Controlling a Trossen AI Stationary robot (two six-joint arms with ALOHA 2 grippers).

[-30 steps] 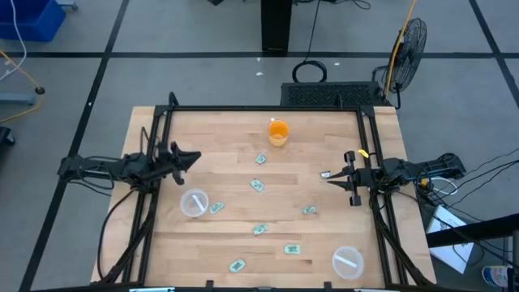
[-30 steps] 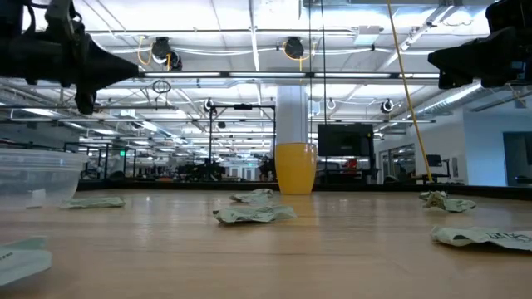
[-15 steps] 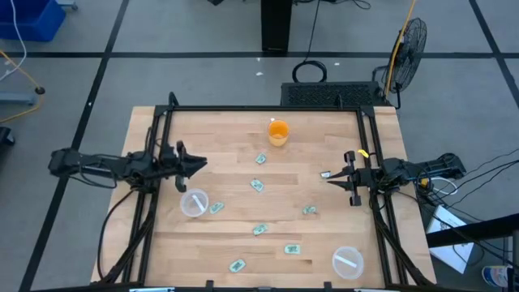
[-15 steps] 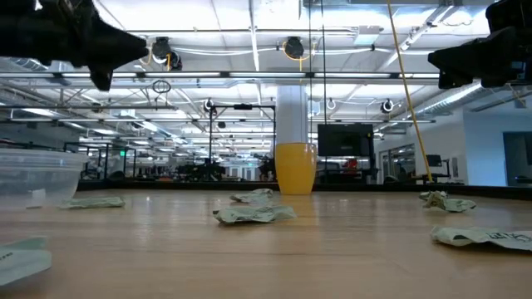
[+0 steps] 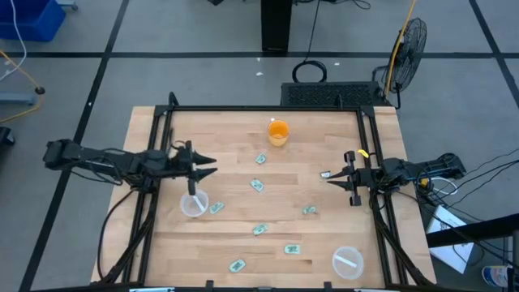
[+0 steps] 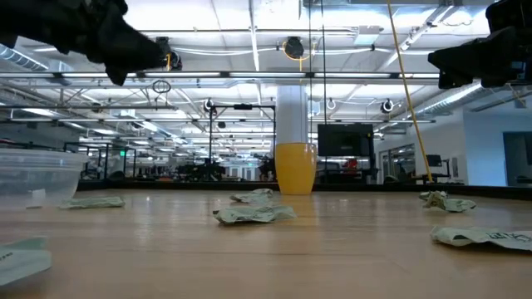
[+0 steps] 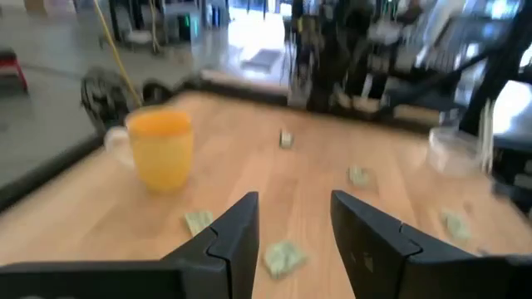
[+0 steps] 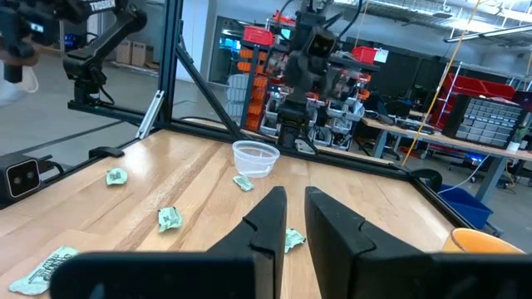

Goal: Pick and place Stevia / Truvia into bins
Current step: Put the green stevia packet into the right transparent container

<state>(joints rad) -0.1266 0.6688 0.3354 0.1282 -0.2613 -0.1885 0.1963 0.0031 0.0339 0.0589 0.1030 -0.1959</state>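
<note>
Several green-and-white Stevia packets point(image 5: 257, 186) lie flat and scattered over the wooden table point(image 5: 324, 130), also seen in the low view point(image 6: 253, 214). One clear cup point(image 5: 194, 203) stands at the near left, a second point(image 5: 348, 261) at the near right. My left gripper point(image 5: 212, 169) hovers level just beyond the left cup, open, with nothing between its fingers point(image 7: 295, 208). My right gripper point(image 5: 326, 176) waits at the right edge, its fingers point(image 8: 296, 199) close together and empty.
An orange cup point(image 5: 278, 132) stands upright at the far middle of the table. Black frame rails point(image 5: 162, 146) run along the left and right table edges. Bare wood lies between the packets at the table's centre.
My left gripper has gone from the table's left edge toward the right, out over the table past the left clear cup. The packets and cups have stayed in place.
</note>
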